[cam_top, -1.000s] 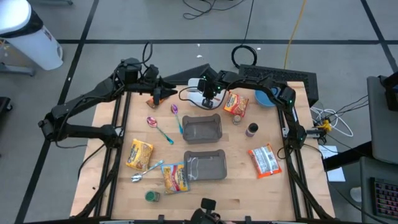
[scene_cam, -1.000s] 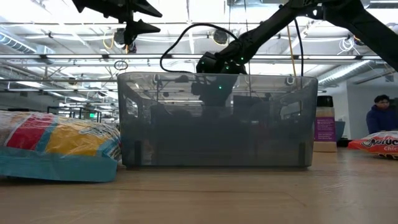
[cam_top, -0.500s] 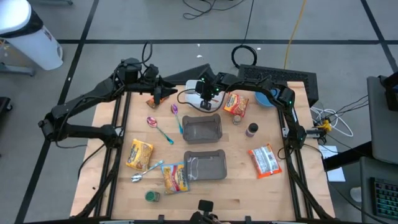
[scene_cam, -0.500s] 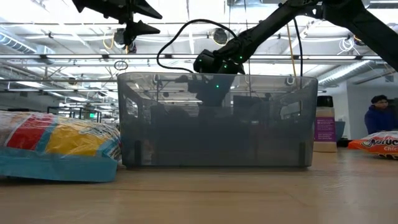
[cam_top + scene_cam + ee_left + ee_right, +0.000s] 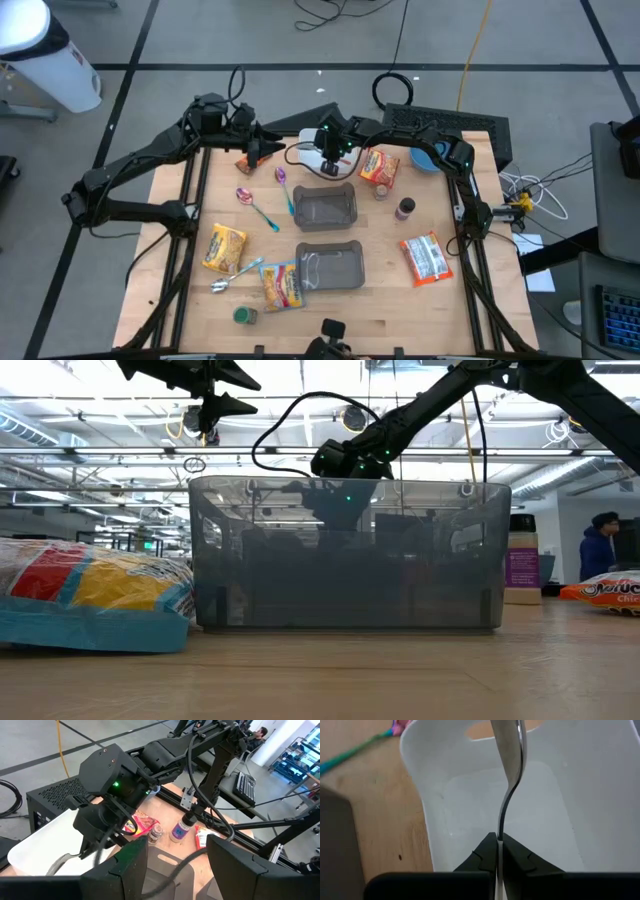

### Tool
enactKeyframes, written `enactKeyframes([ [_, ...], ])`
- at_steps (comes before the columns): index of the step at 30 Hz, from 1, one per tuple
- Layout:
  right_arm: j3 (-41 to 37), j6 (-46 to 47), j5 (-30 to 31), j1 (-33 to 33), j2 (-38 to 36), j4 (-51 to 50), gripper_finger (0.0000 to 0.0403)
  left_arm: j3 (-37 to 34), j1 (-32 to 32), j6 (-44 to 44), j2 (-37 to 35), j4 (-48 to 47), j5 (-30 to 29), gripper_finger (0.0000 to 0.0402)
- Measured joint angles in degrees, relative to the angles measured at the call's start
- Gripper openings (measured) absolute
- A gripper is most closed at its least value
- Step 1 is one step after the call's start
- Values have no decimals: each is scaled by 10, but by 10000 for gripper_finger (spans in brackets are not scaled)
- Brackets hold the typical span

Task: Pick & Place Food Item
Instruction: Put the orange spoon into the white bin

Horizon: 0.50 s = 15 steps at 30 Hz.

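Observation:
Several snack packets lie flat on the wooden table: a yellow-red one [image 5: 380,166] at the far right, a red-white one [image 5: 425,258], a yellow one [image 5: 225,247] and another [image 5: 283,286] near the front. My right gripper [image 5: 331,164] hangs over a white tray [image 5: 309,139] at the table's far edge, shut on a thin metal utensil [image 5: 512,755]. My left gripper [image 5: 262,150] hovers open, high over the far left of the table, with nothing between its fingers [image 5: 131,865]. My right gripper pinches the metal utensil's thin stem [image 5: 500,827] between its two fingertips. The fingers slant down toward the tray and lie along the utensil. The utensil sticks out ahead of them over the white tray [image 5: 560,810]. Its wider end runs out of the picture.
Two grey bins [image 5: 325,207] [image 5: 330,265] stand mid-table. Coloured spoons [image 5: 285,188] [image 5: 256,206] lie left of them, a metal spoon [image 5: 224,282] near the front. A blue bowl [image 5: 425,156], small jars [image 5: 405,208] [image 5: 381,190] and an orange packet [image 5: 244,163] also sit there.

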Motion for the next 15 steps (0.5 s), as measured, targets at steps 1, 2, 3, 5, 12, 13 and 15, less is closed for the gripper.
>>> enactKeyframes([
  [1, 0, 18, -1, -3, 0, 2, 2, 0, 0, 0, 0, 0, 0, 209],
  [2, 0, 35, -1, -6, 0, 3, 2, 0, 0, 0, 0, 0, 0, 209],
  [3, 0, 49, 0, -10, 0, 3, 2, 0, 0, 1, 0, 0, 0, 209],
  [5, 0, 73, 1, -17, 0, 3, 2, 0, 0, 1, 0, 0, 0, 209],
  [12, 0, 115, -3, -32, 0, 1, 1, 0, 0, 1, 0, 0, 0, 209],
  [13, 0, 113, -6, -33, 0, 0, 1, 0, 0, 1, 0, 0, 0, 209],
  [15, 0, 114, -16, -33, 0, 1, 1, 0, 0, 1, 0, 0, 0, 209],
])
